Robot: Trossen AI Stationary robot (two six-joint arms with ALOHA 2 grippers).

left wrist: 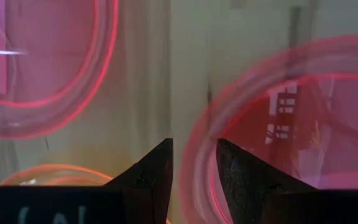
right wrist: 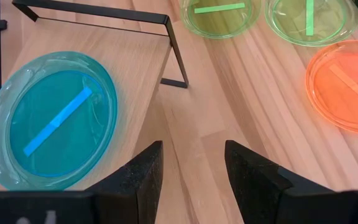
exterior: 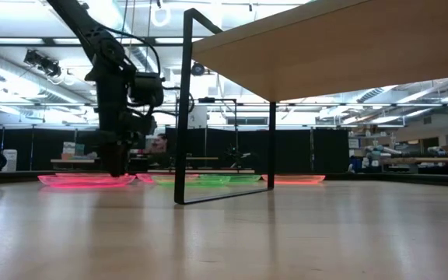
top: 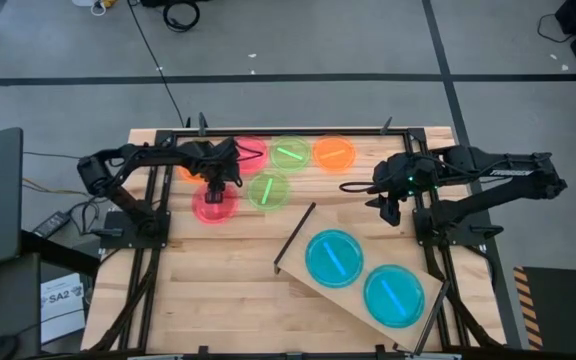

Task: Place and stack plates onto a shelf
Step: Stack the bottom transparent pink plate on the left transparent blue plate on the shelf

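Two matte black jointed arms; the left hand (top: 218, 186) and right hand (top: 388, 205) each end in two wedge-shaped black fingers (right wrist: 143, 169). White lettering marks the right arm.

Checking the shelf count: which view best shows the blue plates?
The high view: both blue plates lie whole on the shelf. The right wrist view shows one; the low view sees only the shelf's underside; the left wrist view shows none.

A white paper label (top: 60, 296) on the floor left of the worktop read "SA2"; its smaller print was illegible.
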